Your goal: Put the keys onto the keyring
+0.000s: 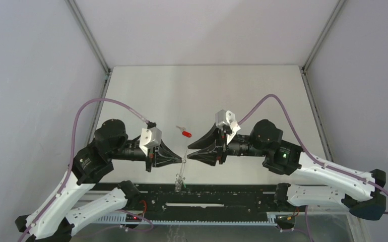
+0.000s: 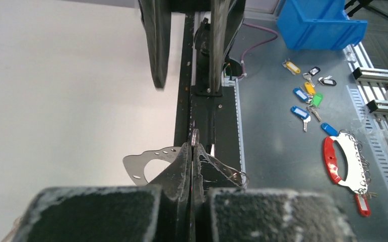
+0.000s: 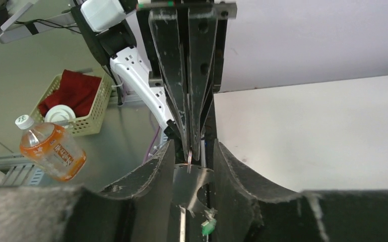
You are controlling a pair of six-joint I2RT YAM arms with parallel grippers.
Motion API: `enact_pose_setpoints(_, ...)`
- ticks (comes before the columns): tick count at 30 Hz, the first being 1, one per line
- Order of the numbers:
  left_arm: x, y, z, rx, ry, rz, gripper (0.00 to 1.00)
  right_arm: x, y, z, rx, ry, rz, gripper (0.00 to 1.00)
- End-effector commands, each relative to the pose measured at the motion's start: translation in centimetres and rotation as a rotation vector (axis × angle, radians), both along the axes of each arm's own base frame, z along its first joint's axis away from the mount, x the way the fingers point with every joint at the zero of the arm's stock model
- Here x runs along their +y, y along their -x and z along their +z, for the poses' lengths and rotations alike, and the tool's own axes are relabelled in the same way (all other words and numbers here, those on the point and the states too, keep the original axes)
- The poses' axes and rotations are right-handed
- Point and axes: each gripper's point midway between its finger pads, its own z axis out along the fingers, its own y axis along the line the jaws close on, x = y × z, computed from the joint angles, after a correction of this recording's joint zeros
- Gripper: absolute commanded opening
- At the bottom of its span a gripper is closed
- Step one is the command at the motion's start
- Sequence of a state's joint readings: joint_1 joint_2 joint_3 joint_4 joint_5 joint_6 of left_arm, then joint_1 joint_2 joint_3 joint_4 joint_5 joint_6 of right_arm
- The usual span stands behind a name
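My left gripper (image 1: 183,161) (image 2: 192,146) is shut on the keyring's small metal ring (image 2: 196,136) (image 3: 189,157), held high above the table's near edge. A thin metal plate with holes (image 2: 140,164) (image 3: 198,187) hangs from the keyring (image 1: 181,176), and the green-headed key (image 3: 209,226) dangles below it. My right gripper (image 1: 189,154) (image 3: 193,146) faces the left one tip to tip. It is open, its fingers (image 3: 166,166) standing either side of the ring without touching it. The red-headed key (image 1: 186,133) lies on the white table behind both grippers.
A black rail (image 1: 217,194) runs along the table's near edge under the grippers. Off the table, the left wrist view shows a blue bin (image 2: 320,22) and several tagged keys (image 2: 307,96). A bottle (image 3: 51,150) and a basket (image 3: 78,103) appear in the right wrist view.
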State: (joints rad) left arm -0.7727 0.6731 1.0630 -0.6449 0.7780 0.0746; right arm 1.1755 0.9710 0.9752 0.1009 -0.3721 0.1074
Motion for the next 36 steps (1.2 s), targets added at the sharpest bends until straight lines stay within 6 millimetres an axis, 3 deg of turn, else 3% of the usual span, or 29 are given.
enact_pose_setpoints(1,0.2,-0.7,0.4,-0.041,-0.006,0.03,0.0,-0.8,0.2,0.3,0.003,0.109,0.039,0.44)
enact_pose_setpoints(6,0.1,-0.7,0.4,-0.038,-0.011,0.025,0.0,-0.3,0.3,-0.2,0.011,0.241,0.079,0.48)
enact_pose_setpoints(9,0.1,-0.7,0.3,-0.039,-0.013,0.023,0.0,0.0,0.3,-0.6,0.035,0.297,0.094,0.41)
enact_pose_setpoints(29,0.3,-1.1,0.4,-0.07,-0.015,0.043,0.0,1.8,-0.6,-2.6,0.016,0.431,0.043,0.39)
enact_pose_setpoints(33,0.2,-1.0,0.4,-0.07,-0.015,0.038,0.0,1.9,-0.6,-2.7,0.02,0.437,0.045,0.36)
enact_pose_setpoints(36,0.2,-1.0,0.4,-0.069,-0.013,0.036,0.0,2.2,-0.7,-3.0,0.022,0.451,0.045,0.26)
